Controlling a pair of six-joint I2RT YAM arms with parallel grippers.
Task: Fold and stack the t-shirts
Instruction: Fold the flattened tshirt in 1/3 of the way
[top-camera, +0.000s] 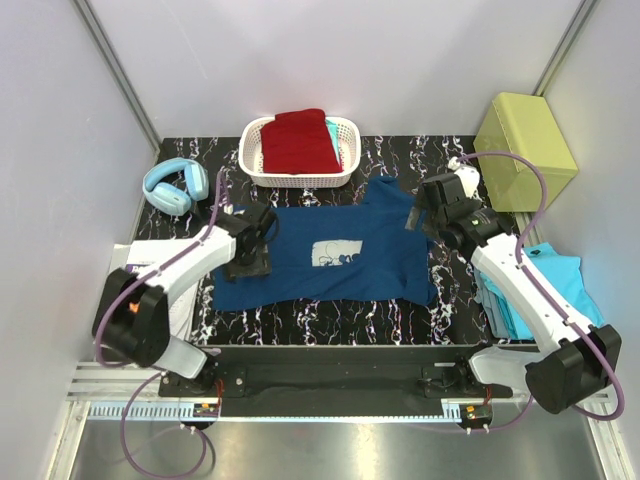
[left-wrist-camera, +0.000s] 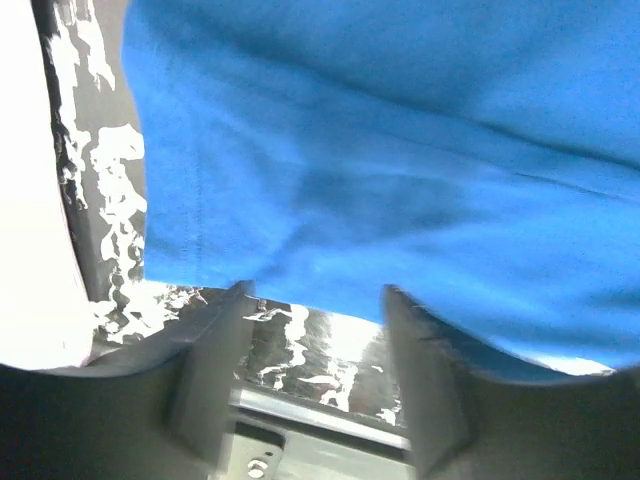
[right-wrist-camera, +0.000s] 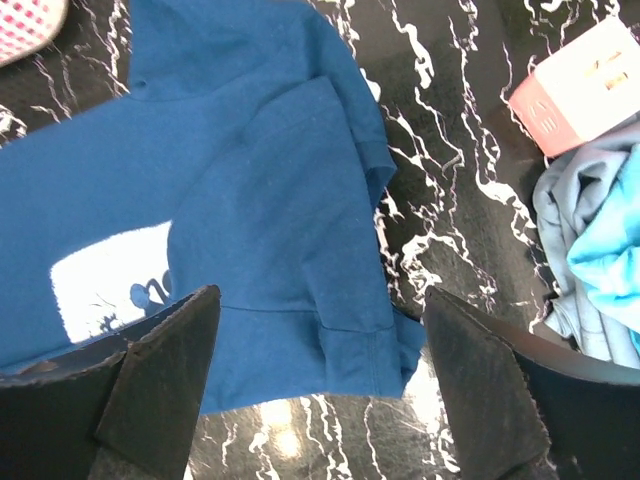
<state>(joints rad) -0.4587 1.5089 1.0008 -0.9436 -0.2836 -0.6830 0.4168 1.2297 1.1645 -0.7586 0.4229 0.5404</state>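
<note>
The navy t-shirt (top-camera: 330, 255) with a white chest print lies spread flat on the black marbled table, and its right sleeve is folded inward. My left gripper (top-camera: 250, 252) is open at the shirt's left edge. In the left wrist view the blue cloth (left-wrist-camera: 400, 150) reaches the fingertips of the gripper (left-wrist-camera: 316, 292). My right gripper (top-camera: 425, 212) is open and empty above the shirt's right edge. In the right wrist view the gripper (right-wrist-camera: 320, 293) hangs over the folded sleeve (right-wrist-camera: 290, 200). A dark red shirt (top-camera: 298, 140) lies folded in a basket. Turquoise shirts (top-camera: 545, 285) lie piled at the right, also seen in the right wrist view (right-wrist-camera: 610, 260).
A white basket (top-camera: 250, 150) stands at the back centre. Light blue headphones (top-camera: 175, 185) lie at the back left. A yellow-green box (top-camera: 525, 150) stands at the back right. A small pink and white box (right-wrist-camera: 580, 85) lies near the turquoise pile. White sheets (top-camera: 150, 262) lie under the left arm.
</note>
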